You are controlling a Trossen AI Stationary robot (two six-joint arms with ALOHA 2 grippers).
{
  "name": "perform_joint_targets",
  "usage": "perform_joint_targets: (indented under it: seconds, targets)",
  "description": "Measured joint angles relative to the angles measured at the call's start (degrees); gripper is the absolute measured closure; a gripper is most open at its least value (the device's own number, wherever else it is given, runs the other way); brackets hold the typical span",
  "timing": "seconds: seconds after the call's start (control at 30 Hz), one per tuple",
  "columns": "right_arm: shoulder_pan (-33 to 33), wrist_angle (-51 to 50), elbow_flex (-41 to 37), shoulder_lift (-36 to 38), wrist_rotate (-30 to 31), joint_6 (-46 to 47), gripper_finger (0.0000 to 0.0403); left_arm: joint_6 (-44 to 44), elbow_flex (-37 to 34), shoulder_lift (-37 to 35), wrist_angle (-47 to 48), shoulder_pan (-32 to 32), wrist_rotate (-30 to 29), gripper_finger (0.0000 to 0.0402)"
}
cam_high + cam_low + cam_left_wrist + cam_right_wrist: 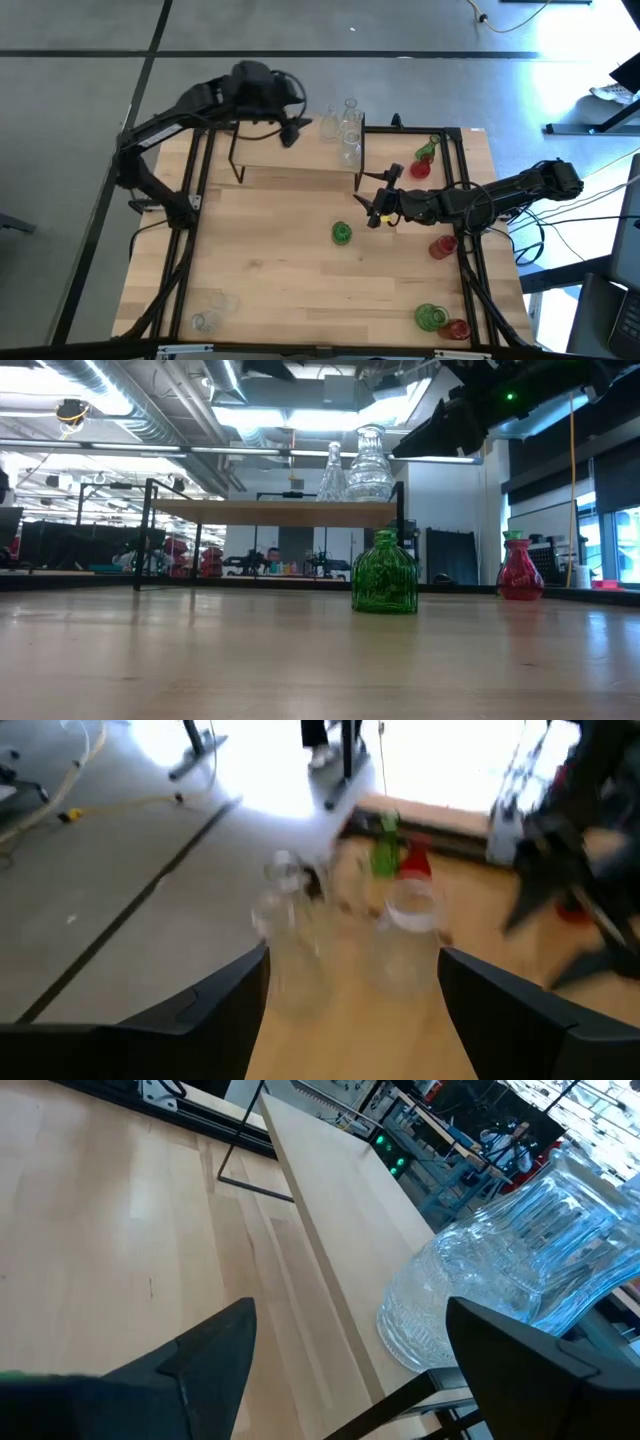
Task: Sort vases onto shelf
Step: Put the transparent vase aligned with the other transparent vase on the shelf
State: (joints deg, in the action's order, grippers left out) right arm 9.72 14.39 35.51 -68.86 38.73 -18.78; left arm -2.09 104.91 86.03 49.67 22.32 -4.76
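Clear vases (347,128) stand at the right end of the shelf (290,150); the left end effector (291,130), fingers apart and empty, hangs just beside them. The right end effector (377,208), fingers apart and empty, is over the tabletop (270,260) near the green vase (342,233), with red vases (441,245) farther right. Judged risk: either arm could brush and topple the closely grouped clear vases.

Left tool (291,128) open, right tool (377,210) open — both raised
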Motion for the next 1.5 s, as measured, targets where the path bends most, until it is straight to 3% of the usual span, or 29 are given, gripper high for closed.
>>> perform_joint_targets:
  seconds: [0.2, 0.47, 0.7, 0.83, 0.9, 1.2, 1.5]
  targets:
    - [0.0, 1.1, 0.0, 0.0, -0.4, 0.3, 0.0087, 4.4, 0.0, -5.4, 9.5, -5.9, -0.1, 0.0118]
    - [0.0, 2.1, 0.0, 0.0, -2.4, 0.5, 0.0087, 14.3, 0.0, -6.4, 18.3, -16.3, -0.8, 0.0118]
    - [0.1, 2.1, 0.0, 0.0, -4.5, 2.3, 0.0087, 24.2, -2.3, -6.3, 23.4, -28.2, -9.6, 0.0118]
    - [1.8, 3.3, 0.0, 0.0, -14.3, 3.4, 0.0087, 31.8, -3.7, -6.5, 25.5, -36.6, -14.4, 0.0118]
    - [3.8, 4.8, 0.0, 0.0, -16.4, 3.4, 0.0087, 35.8, -4.9, -6.4, 25.5, -40.6, -16.6, 0.0118]
    - [12.2, 12.5, 0.0, 0.0, -13.9, 3.5, 0.0087, 58.3, -11.8, -6.4, 25.3, -56.5, -18.5, 0.0123]
    - [13.7, 16.8, 0.0, -0.2, -14.0, 12.7, 0.0087, 80.8, -15.1, -6.4, 25.2, -72.3, -20.0, 0.0124]
